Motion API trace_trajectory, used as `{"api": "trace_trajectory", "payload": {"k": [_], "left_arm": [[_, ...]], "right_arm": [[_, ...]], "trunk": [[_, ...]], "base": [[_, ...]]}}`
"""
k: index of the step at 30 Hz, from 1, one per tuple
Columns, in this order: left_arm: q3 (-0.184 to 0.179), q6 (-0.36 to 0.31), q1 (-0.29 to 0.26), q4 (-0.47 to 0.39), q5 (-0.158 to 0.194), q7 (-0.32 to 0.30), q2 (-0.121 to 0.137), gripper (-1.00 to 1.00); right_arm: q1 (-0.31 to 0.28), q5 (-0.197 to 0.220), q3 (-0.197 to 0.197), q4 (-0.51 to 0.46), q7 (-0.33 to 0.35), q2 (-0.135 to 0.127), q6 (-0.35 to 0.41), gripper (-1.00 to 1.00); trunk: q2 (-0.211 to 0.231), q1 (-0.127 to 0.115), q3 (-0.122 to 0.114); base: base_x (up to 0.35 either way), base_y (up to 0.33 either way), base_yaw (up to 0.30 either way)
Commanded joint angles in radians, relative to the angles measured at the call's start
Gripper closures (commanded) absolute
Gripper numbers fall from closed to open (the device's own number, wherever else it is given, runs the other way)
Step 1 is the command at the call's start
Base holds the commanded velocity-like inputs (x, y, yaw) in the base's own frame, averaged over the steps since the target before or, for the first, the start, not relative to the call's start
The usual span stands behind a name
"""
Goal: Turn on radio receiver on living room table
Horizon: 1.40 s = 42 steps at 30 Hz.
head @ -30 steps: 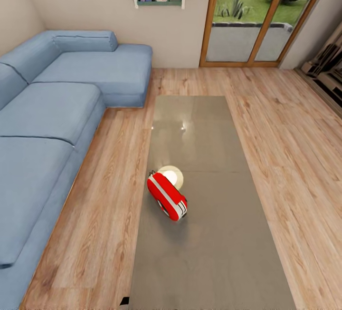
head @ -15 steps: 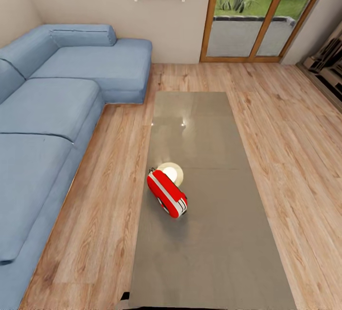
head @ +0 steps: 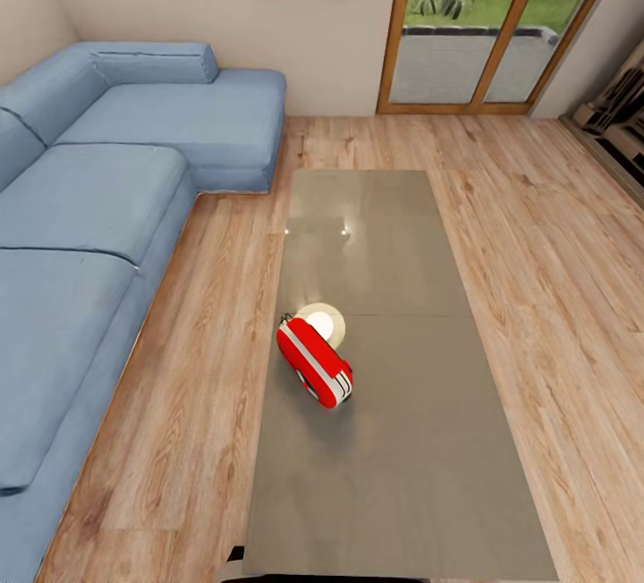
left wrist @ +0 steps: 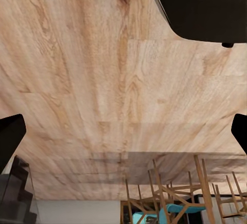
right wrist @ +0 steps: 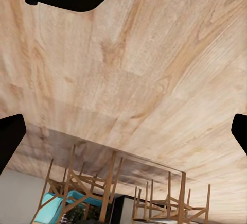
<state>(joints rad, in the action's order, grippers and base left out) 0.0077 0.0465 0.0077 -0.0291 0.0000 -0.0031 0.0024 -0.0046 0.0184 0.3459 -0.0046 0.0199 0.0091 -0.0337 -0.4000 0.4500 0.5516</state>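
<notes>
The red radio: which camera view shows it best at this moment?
The head view shows it best: the red radio lies whole and unblocked on the grey table, just in front of a pale round disc. Both wrist views look at wood plank floor, with wooden chair frames beyond, not the radio.

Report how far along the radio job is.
Done: the robot stands at the near end of the table in the living room, with the radio receiver in the head view beside a pale disc. In hand: nothing; both wrist views look over wood floor. Left: reach the radio and switch it on.
</notes>
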Motion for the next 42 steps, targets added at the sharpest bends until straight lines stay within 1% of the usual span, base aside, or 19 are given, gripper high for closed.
{"api": "trace_trajectory", "payload": {"k": [1,24,42], "left_arm": [[0.0,0.0,0.0,0.0,0.0,0.0,0.0,-1.0],[0.0,0.001,0.0,0.0,0.0,0.0,-0.001,-1.0],[0.0,0.001,0.0,0.0,0.0,0.0,0.0,-1.0]], "right_arm": [[0.0,0.0,0.0,0.0,0.0,0.0,0.0,-1.0],[0.0,-0.001,0.002,0.0,0.001,-0.001,0.0,-1.0],[0.0,0.0,0.001,0.0,0.001,0.0,0.001,-1.0]], "trunk": [[0.0,0.0,0.0],[0.0,0.0,0.032],[0.0,0.0,0.034]], "base": [[0.0,0.0,0.0],[0.0,0.0,0.0],[0.0,0.0,0.0]]}}
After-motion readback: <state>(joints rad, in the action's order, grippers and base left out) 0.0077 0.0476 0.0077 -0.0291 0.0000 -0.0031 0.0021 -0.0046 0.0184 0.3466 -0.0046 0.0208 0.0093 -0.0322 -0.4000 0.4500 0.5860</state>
